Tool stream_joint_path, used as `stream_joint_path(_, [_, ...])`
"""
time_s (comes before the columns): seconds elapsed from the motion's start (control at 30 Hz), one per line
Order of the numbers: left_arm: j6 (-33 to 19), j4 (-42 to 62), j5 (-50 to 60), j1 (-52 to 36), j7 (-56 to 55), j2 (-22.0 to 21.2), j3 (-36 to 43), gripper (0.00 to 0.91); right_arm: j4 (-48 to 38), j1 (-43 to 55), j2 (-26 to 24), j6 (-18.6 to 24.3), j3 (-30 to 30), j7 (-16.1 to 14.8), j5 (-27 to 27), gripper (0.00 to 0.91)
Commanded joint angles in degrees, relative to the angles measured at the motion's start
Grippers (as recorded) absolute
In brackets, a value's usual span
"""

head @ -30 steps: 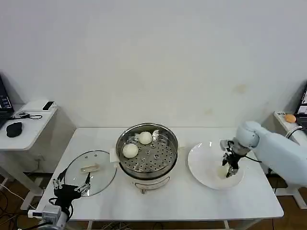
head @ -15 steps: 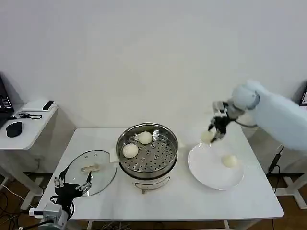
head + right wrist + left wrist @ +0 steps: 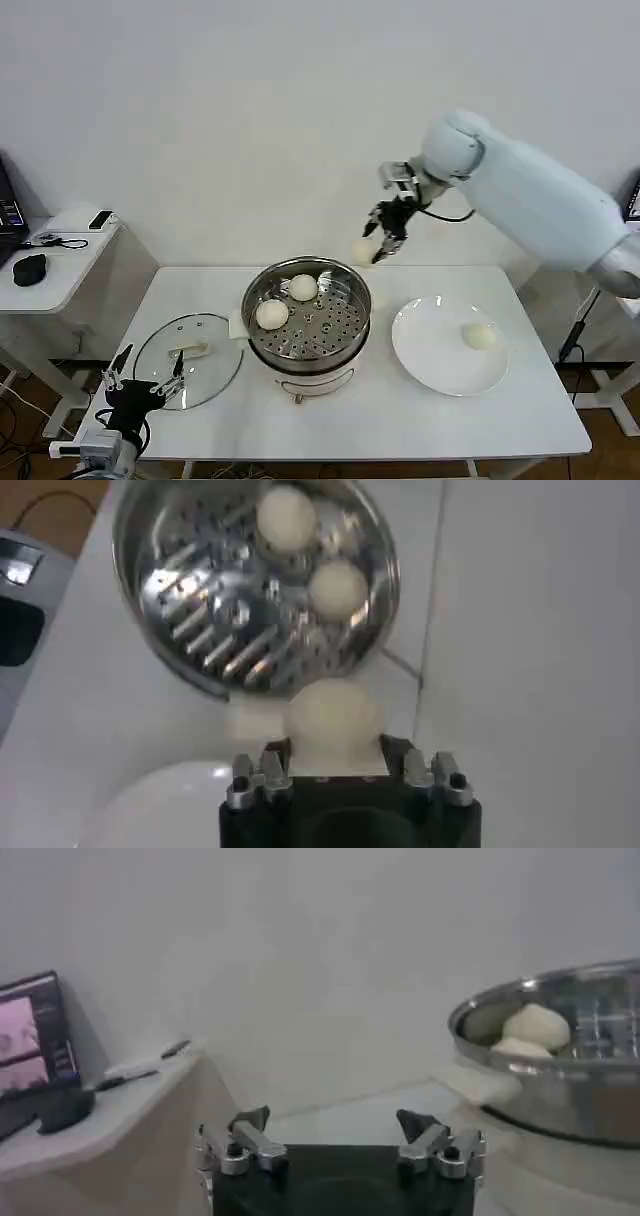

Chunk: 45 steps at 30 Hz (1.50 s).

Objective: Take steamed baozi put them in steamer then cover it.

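Since half a second ago, my right gripper [image 3: 378, 246] has carried its bun [image 3: 363, 252] from above the white plate [image 3: 425, 362] to the far right rim of the steamer [image 3: 307, 318], pinching it up in the air. It is round, so it points no way. Two buns [image 3: 287, 301] sit on the steamer tray, one [image 3: 480, 336] waits on the plate. My left gripper [image 3: 140, 388] hangs spread by the cover [image 3: 187, 359], which lies flat beside the steamer

Shiny perforated steel steamer [image 3: 307, 316], smooth matt baozi [image 3: 334, 716], glass cover [image 3: 188, 359] w/ metal rim.
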Motion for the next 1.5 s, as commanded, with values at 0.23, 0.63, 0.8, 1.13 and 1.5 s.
stream_joint_path(0.23, [-0.5,-0.92,-0.1,1.41,-3.74,-0.17,0.57,0.907,1.92,-2.24,8.0,17.33,-3.11,-1.14,0.27,0.615])
stream_joint_path(0.63, [-0.35,-1.04,0.14,1.36,-3.41,-0.95,-0.22,0.907,9.71,-5.06,7.17,23.47,-6.53,1.52,-11.97,0.615])
stream_joint_path(0.8, [-0.33,-0.9,0.15,1.22,-3.17,-0.98,-0.6,0.907,10.68,-5.9,8.66,29.33,-6.55,3.48,-18.66,0.615])
stream_joint_path(1.13, [-0.34,-0.26,0.26,1.45,-2.84,-1.12,-1.24,0.907,9.4,-7.93,9.96,35.35,-7.65,6.78,-29.08,0.625])
stream_joint_path(1.5, [-0.21,0.08,0.72,0.91,-2.0,-0.94,-0.83,0.907,14.37,-8.73,8.11,34.9,-8.49,6.76,-25.36,0.625])
